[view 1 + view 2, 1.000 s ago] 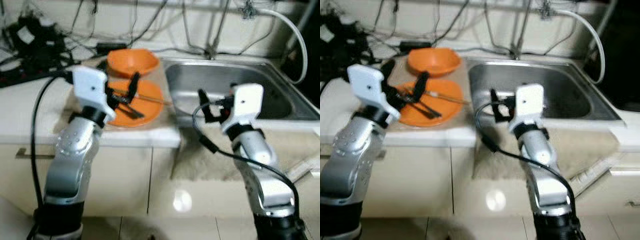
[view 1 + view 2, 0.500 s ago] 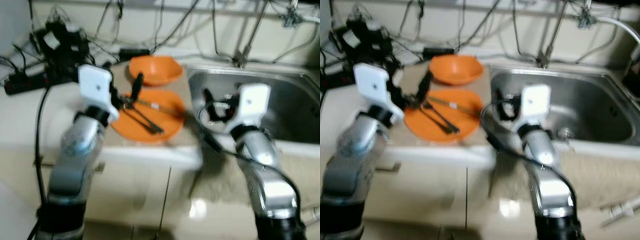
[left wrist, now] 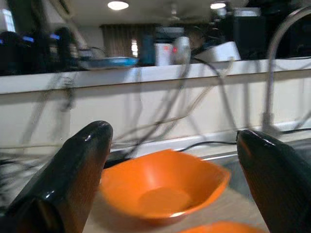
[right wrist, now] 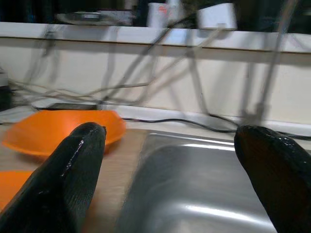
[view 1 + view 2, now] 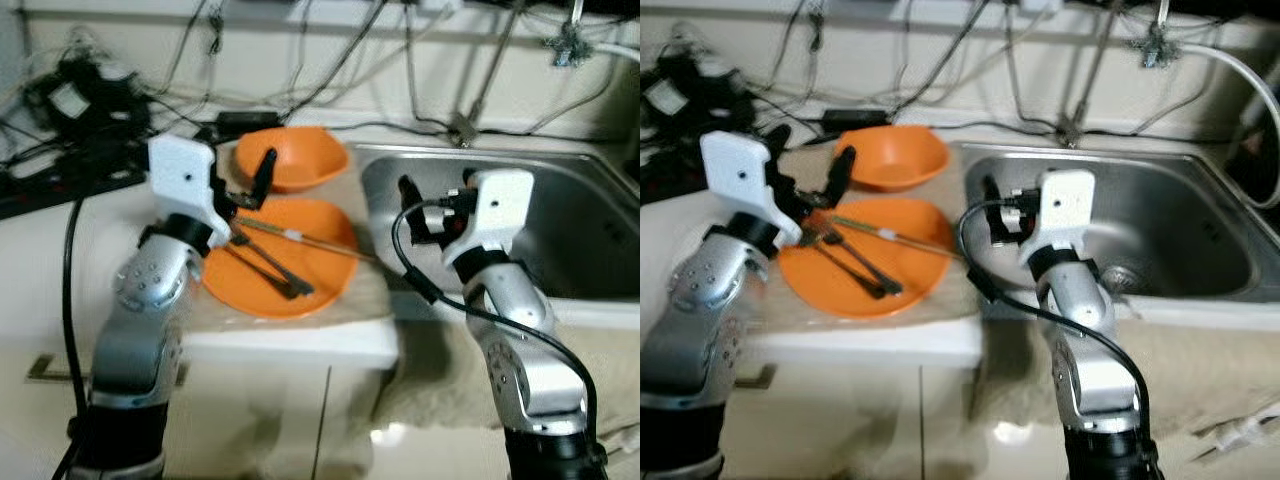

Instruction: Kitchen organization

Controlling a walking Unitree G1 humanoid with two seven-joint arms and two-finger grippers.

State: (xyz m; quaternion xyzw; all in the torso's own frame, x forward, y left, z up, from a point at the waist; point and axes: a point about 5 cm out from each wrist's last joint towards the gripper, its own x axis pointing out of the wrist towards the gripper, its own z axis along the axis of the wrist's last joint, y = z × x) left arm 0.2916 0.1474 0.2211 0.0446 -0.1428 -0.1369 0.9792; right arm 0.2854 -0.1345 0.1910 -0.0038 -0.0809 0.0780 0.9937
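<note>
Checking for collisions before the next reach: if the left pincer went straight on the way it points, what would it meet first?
Probably the cabled wall: it stands dead ahead between the open fingers of the left pincer, with the orange bowl lower down in front of it. The exact gap is unclear.

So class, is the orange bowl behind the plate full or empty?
Empty: the bowl stands upright, and the left wrist view shows only its bare orange inside.

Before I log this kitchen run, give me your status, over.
Left gripper open above orange plate, holding nothing. Right gripper open over sink edge. Utensils on plate, orange bowl behind. Nothing blocking.
</note>
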